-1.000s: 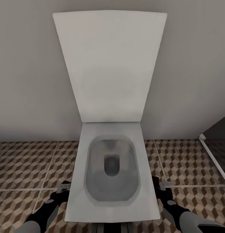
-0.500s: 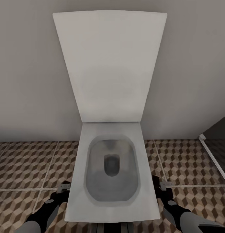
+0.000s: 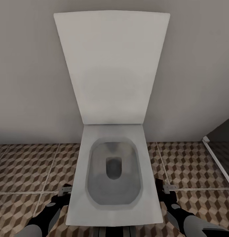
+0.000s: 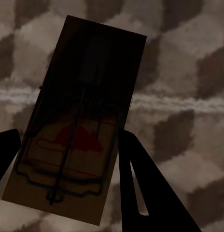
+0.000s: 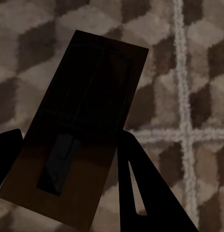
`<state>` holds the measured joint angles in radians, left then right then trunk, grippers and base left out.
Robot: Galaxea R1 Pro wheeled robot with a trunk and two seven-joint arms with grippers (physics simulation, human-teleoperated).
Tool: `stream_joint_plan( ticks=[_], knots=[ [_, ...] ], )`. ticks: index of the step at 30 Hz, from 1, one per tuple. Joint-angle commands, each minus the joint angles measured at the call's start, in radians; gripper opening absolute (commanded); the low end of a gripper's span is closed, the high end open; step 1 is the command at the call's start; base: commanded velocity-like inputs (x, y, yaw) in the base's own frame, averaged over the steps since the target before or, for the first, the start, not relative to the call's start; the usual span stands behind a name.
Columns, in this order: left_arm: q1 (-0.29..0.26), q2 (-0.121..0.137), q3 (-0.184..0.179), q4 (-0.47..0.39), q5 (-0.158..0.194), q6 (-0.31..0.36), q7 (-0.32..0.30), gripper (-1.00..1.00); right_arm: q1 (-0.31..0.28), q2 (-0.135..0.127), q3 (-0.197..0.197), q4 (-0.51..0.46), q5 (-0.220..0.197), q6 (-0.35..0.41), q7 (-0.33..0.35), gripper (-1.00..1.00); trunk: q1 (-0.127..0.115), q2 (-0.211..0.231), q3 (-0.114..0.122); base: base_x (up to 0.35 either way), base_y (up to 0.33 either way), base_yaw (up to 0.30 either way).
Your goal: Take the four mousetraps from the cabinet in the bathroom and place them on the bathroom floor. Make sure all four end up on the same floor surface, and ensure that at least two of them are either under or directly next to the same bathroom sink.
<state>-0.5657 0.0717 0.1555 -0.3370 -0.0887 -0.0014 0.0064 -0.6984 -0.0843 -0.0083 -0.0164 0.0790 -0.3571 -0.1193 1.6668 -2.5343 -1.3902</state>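
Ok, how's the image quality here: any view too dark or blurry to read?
Head view: evenly lit and soft, the toilet and tiled floor readable. Left wrist view: the mousetrap is shadowed, its red mark just visible. Right wrist view: the other mousetrap is nearly black, the tiles behind blurred.

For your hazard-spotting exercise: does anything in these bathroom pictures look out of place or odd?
Yes. Each gripper is shut on a mousetrap: the left gripper holds one mousetrap, the right gripper another mousetrap, both above the bathroom floor. They flank a toilet with its lid raised, no sink in view.
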Motion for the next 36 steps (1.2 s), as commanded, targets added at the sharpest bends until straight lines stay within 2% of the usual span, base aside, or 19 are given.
stream_joint_plan(
  ticks=[1,4,20,30,36],
  knots=[
    [0.000,-0.001,0.005,0.000,-0.009,0.000,0.006,-1.00,0.000,0.000,-0.001,0.001,0.009,-0.002,-0.006,-1.00,0.000,0.000,-0.001,0.000,0.000,0.000],
    [0.000,-0.001,0.005,0.000,-0.008,0.000,0.017,-1.00,0.000,0.000,-0.001,0.001,0.009,-0.002,-0.006,-1.00,0.000,0.000,-0.001,0.000,0.000,0.000],
    [0.000,0.000,0.004,0.001,-0.012,0.000,0.023,-1.00,0.000,0.000,-0.001,0.001,0.009,-0.002,-0.006,-1.00,0.007,-0.004,-0.062,0.000,0.000,0.000],
    [0.000,0.000,0.004,0.000,-0.013,0.000,0.023,-1.00,0.000,0.000,-0.001,0.001,0.010,-0.003,-0.006,-1.00,0.007,-0.004,-0.062,0.000,0.000,0.000],
    [0.000,0.000,0.004,0.000,-0.013,0.000,0.023,-1.00,0.000,0.000,-0.001,0.001,0.009,-0.003,-0.006,-1.00,0.010,-0.005,-0.086,0.000,0.000,0.000]
  ],
)
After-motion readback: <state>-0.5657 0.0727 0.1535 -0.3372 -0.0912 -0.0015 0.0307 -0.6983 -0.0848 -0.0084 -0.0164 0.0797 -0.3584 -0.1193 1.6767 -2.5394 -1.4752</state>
